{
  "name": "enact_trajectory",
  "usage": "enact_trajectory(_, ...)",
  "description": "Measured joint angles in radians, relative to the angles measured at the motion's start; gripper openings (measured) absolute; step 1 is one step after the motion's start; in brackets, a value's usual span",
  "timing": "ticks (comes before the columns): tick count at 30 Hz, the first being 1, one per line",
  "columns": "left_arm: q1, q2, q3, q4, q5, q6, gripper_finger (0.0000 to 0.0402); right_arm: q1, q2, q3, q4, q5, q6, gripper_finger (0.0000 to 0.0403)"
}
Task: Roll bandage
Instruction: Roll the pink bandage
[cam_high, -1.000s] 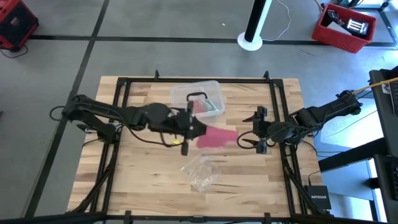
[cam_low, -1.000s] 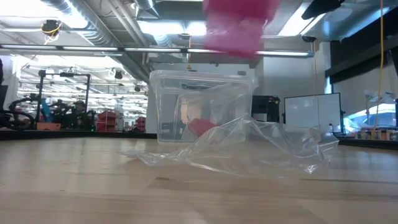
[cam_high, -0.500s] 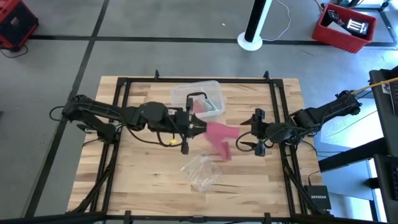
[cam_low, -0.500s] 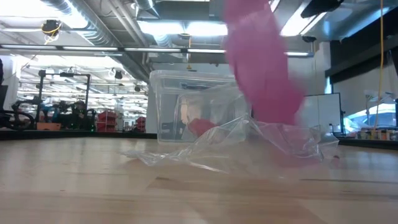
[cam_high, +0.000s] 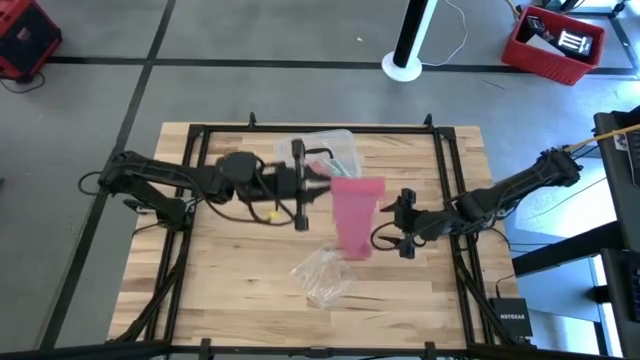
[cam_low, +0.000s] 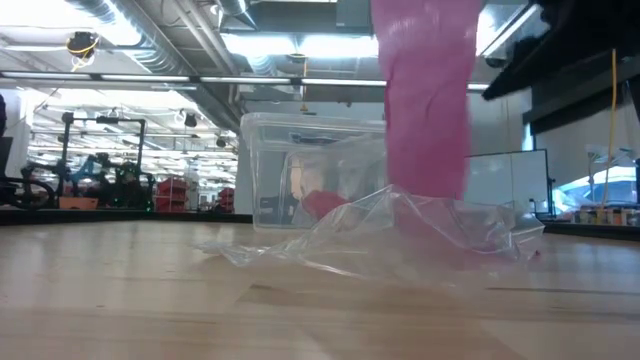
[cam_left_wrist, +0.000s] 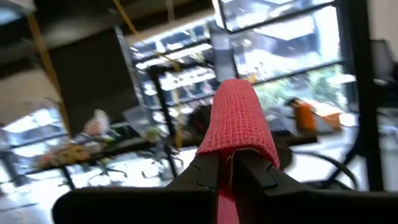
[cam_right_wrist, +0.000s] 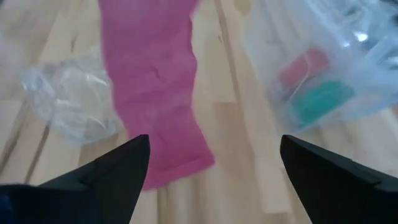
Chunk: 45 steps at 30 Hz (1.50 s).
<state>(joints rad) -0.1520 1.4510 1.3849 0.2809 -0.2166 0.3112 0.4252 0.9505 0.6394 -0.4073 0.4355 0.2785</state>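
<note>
We have the left end effector (cam_high: 318, 187) raised above the middle of the table (cam_high: 220, 290), its two fingers pressed together on one end of the bandage (cam_high: 355, 215), so that the pink strip hangs free and unfurls under its own weight rather than lying bunched on the wood. In the left wrist view the fabric folds over the pinched fingertips, which suggests a grip right at the strip's edge. The low view shows the strip dropping nearly straight down in front of the clear plastic box (cam_high: 322, 150), its lower end reaching about to the crumpled plastic wrapper (cam_high: 325, 278); we cannot tell whether it touches the wood. Holding it this way looks meant to straighten the bandage before rolling and to present its loose end. The right end effector (cam_high: 390, 238) sits just beside the hanging strip with its fingers spread wide and empty, pointed at the lower part of the fabric, as its wrist view shows. We judge it is placed there to catch the free end, with rolling itself not yet begun.
</note>
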Motion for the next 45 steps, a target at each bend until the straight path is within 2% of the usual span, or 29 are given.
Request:
enact_trajectory(7, 0.016, 0.0, 0.001, 0.079, 0.004, 0.079, 0.0013, 0.0, 0.035, -0.197, 0.37, -0.11, 0.115, 0.0363)
enact_trajectory(10, 0.016, -0.001, 0.001, 0.081, 0.003, 0.116, 0.0013, 0.0, 0.083, -0.217, 0.422, -0.163, 0.169, 0.0363)
enact_trajectory(15, 0.016, -0.009, 0.001, 0.078, 0.003, 0.11, 0.0015, 0.0, 0.167, -0.205, 0.439, -0.167, 0.196, 0.0363)
enact_trajectory(18, 0.014, -0.01, 0.001, 0.058, 0.003, 0.11, 0.0018, -0.009, 0.193, -0.177, 0.447, -0.126, 0.188, 0.0363)
enact_trajectory(22, 0.014, -0.009, 0.001, 0.049, 0.003, 0.096, 0.0019, -0.006, 0.194, -0.173, 0.49, 0.041, 0.181, 0.0363)
enact_trajectory(24, 0.014, -0.009, 0.001, 0.052, 0.003, 0.092, 0.0019, -0.006, 0.194, -0.181, 0.549, 0.093, 0.181, 0.0363)
enact_trajectory(31, 0.014, -0.009, 0.001, 0.049, 0.003, 0.092, 0.0019, -0.006, 0.27, -0.249, 0.871, 0.096, 0.187, 0.0363)
enact_trajectory(35, 0.016, -0.009, 0.001, 0.043, 0.003, 0.093, 0.0019, -0.005, 0.36, -0.252, 0.955, 0.089, 0.188, 0.036)
enact_trajectory(38, 0.016, -0.009, 0.001, 0.043, 0.003, 0.098, 0.0019, -0.006, 0.42, -0.252, 1.027, 0.099, 0.188, 0.0341)
enact_trajectory(43, 0.016, -0.009, 0.001, 0.043, 0.003, 0.11, 0.002, -0.006, 0.475, -0.252, 1.114, 0.235, 0.185, 0.028)
enact_trajectory(45, 0.016, -0.009, 0.001, 0.043, 0.003, 0.115, 0.002, -0.007, 0.485, -0.252, 1.116, 0.254, 0.184, 0.0252)
